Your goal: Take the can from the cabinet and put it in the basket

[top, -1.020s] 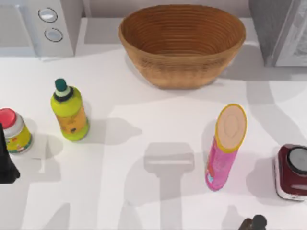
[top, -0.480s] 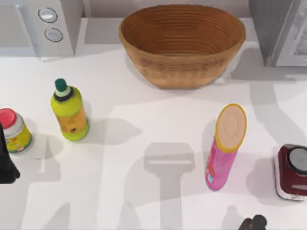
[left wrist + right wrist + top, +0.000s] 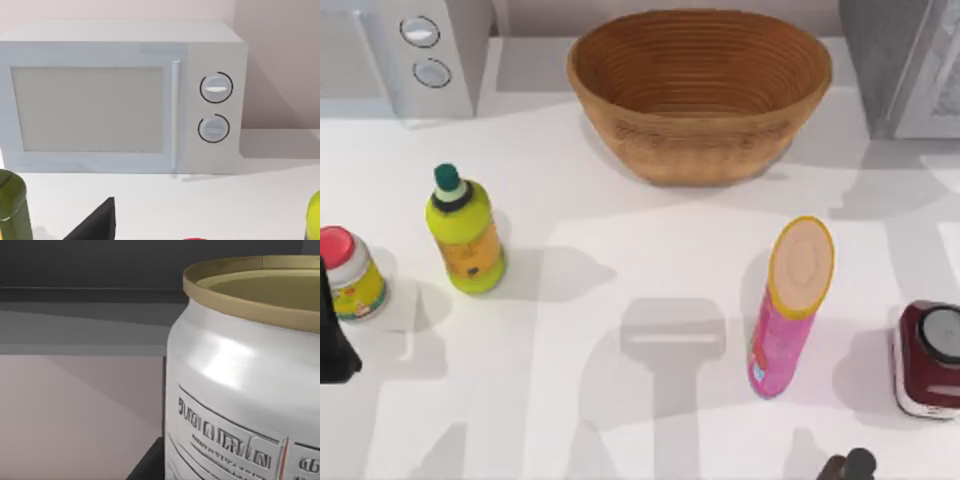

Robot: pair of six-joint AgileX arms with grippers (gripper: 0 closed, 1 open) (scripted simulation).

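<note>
One can [image 3: 240, 390] fills right wrist view; end effector state indiscernible; basket [image 3: 700, 90] empty.

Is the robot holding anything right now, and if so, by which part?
It cannot be told. The right wrist view has the can very close, but only one fingertip shows, at its lower left edge. The left arm sits parked at the table's left edge, touching nothing.

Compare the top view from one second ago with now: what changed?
Only the shadows on the white table near the grey cabinet shifted, toward the right edge. The wicker basket, pink tube, green bottle, dark red jar and red-lidded jar stayed put.
</note>
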